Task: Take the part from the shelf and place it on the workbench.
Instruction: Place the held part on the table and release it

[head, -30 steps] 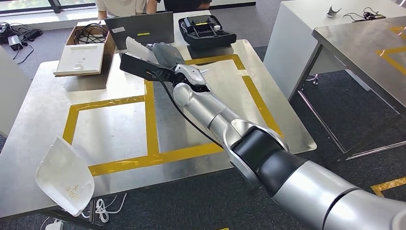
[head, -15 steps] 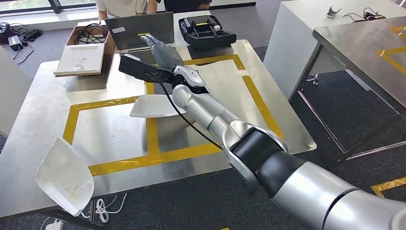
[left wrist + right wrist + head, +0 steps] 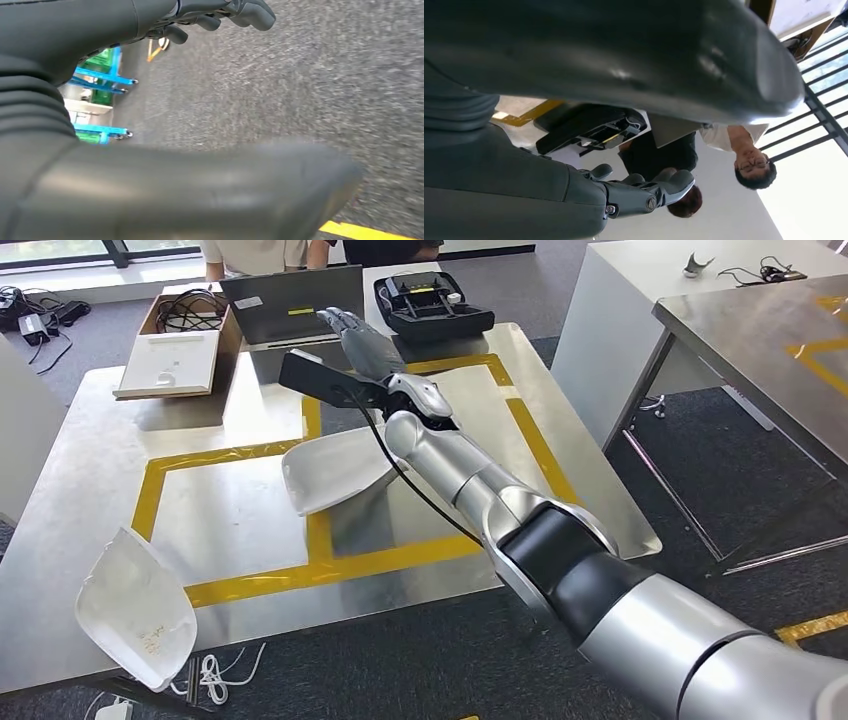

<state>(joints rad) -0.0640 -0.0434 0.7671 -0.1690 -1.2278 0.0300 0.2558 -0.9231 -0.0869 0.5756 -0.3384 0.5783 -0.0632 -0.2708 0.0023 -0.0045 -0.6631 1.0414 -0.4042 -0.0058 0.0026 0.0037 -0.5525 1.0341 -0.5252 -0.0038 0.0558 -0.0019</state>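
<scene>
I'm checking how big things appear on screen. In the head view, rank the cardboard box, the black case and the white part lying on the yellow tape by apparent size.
1. Cardboard box
2. White part and black case: too alike to rank, and the case sits farther from the camera.

No text, number or brand is legible. Faint orange marks on the near-left white part [image 3: 135,605] and labels on the far laptop [image 3: 290,305] are too small to read.
</scene>
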